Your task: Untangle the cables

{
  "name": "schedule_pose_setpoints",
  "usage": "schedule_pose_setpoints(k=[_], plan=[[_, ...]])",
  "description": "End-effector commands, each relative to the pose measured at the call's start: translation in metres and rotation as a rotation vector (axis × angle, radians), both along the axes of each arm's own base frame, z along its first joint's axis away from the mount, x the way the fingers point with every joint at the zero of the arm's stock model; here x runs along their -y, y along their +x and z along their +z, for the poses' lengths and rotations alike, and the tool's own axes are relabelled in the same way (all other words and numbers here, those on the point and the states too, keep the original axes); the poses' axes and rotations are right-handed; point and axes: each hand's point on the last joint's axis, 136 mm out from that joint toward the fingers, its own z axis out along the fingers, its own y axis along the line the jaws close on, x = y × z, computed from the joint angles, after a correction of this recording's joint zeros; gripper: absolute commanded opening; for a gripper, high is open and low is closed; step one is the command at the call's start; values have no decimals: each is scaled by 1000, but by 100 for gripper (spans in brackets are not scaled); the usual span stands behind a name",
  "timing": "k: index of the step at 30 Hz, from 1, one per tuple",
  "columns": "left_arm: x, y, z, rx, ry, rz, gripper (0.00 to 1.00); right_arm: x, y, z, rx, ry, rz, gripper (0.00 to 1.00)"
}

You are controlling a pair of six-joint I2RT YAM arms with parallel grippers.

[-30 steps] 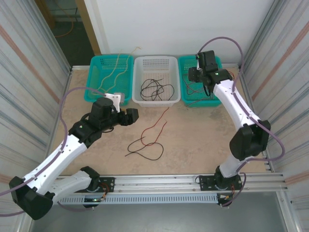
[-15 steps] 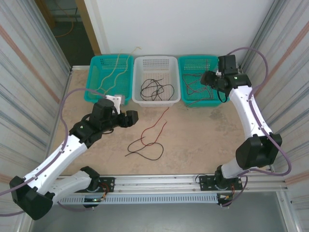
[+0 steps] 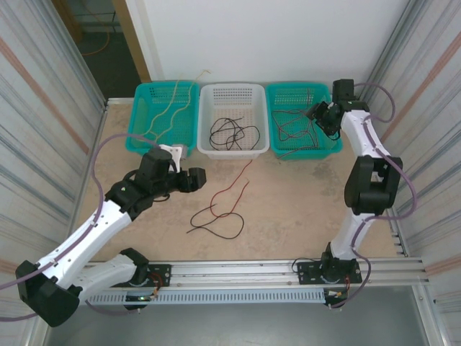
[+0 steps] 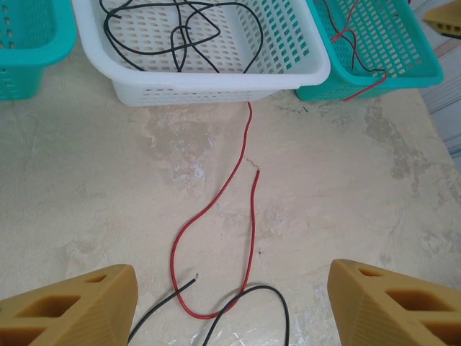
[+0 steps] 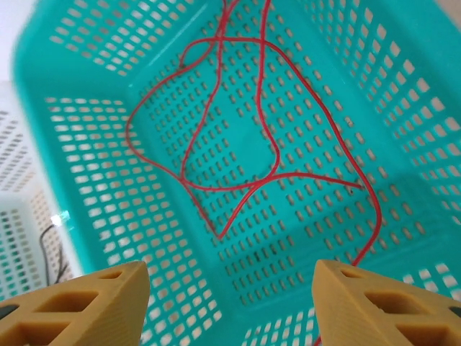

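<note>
Left fingers (image 4: 72,306) spread, empty, over thin red wire (image 4: 253,216) and thin black wire (image 4: 270,288) on beige tabletop (image 4: 360,187), right fingers (image 5: 79,303) spread, empty, above tangled red wires (image 5: 217,43) in far-right-corner teal perforated plastic basket (image 5: 94,180)

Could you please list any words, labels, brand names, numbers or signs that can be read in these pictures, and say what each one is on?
There are none to read. The white basket, the left teal basket, the right teal basket, the table and the robot arms show no legible print in any view.
</note>
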Motion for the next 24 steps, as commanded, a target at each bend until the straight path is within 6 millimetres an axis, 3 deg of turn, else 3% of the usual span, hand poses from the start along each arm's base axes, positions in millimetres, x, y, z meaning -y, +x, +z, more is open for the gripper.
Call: schedule_pose_setpoints(k=[1,10,21,24], plan=[[-5,-7,-9,-41,-11,17,71,0,23,4,9,5,-18,58],[-8,-14,-13,-69,-14,27,69,7,70,-44,-120,-134,89,53],[-9,-13,-16,-81,1,28,68,7,74,-86,-205,-188,126,55],[-6,-13,-18,-99,-1,18,66,2,80,-90,-192,-200,162,46]])
